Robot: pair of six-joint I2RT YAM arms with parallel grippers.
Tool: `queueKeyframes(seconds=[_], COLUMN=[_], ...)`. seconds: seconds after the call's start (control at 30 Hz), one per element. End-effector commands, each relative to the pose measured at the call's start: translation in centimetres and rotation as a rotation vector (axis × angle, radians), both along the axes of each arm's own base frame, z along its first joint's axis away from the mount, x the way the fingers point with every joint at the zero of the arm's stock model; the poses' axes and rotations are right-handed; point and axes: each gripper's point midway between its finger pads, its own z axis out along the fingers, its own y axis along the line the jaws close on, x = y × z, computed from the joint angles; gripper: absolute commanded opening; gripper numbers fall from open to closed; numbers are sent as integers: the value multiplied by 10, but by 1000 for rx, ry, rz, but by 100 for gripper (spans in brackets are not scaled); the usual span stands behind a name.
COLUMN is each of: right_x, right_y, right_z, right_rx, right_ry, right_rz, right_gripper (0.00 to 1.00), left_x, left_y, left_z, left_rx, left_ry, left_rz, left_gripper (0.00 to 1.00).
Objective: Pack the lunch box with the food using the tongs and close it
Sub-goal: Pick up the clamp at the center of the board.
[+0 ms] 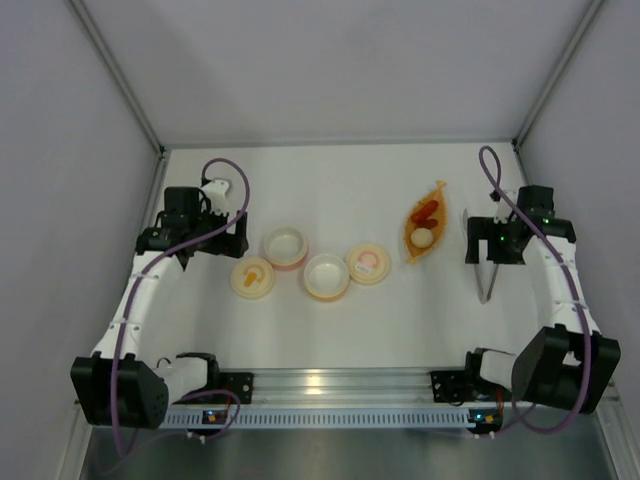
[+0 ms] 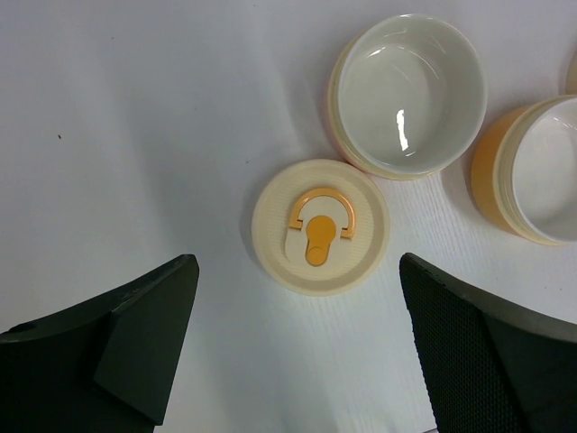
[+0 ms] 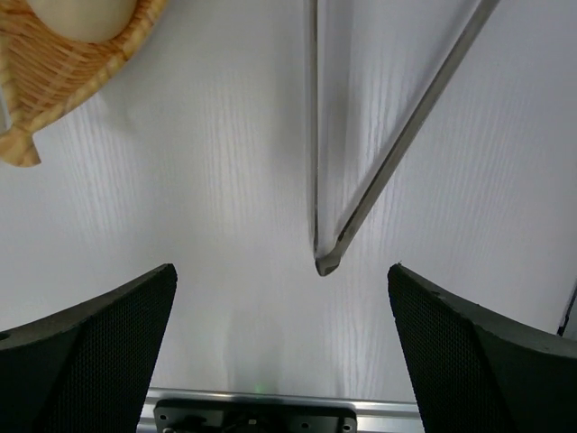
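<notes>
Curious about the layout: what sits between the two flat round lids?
In the top view, an open orange-sided container sits between the left lid and right lid, a pinkish container slightly farther back.

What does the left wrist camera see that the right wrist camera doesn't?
Only the left wrist view shows a round lid with an orange handle, and two open bowls.

Only the right wrist view shows the tongs, and a corner of the woven dish with the pale ball in it.

Both show the white table, and each shows its own open black fingers: left gripper, right gripper.
</notes>
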Motion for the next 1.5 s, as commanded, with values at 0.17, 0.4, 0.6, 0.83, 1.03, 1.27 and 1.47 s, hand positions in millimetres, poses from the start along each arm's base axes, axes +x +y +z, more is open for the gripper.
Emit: queueKeyframes(seconds=[0.17,0.4,0.6,0.83,1.03,1.27,1.47], right_x=[-15,-16,-3,17,40,54,69], right_y=[-28,-37,-41,-46,-46,-49,-49], right_z=[-16,-52,-73,-96,-108,-119,-122], right_rx=[-66,-84,-77,-38,-17,-13,6], right_ry=[215,338,343,312,225,194,162], right_rz=[-42,-61,-78,-111,-116,-157,-158], right_gripper=[99,99,99,99,99,94,86], left_x=[15,20,24,25,27,33,36], left_y=[-1,-1,0,-4,-4,-8,-8], left_z=[-9,-15,-20,-26,-38,-45,-54], left_rx=[4,14,27,21,21,-5,-5], left_ry=[-22,-15,-3,11,30,47,72], left_rz=[-23,-34,-47,-75,-72,-75,-74], left_gripper=[98,98,98,98,98,98,98])
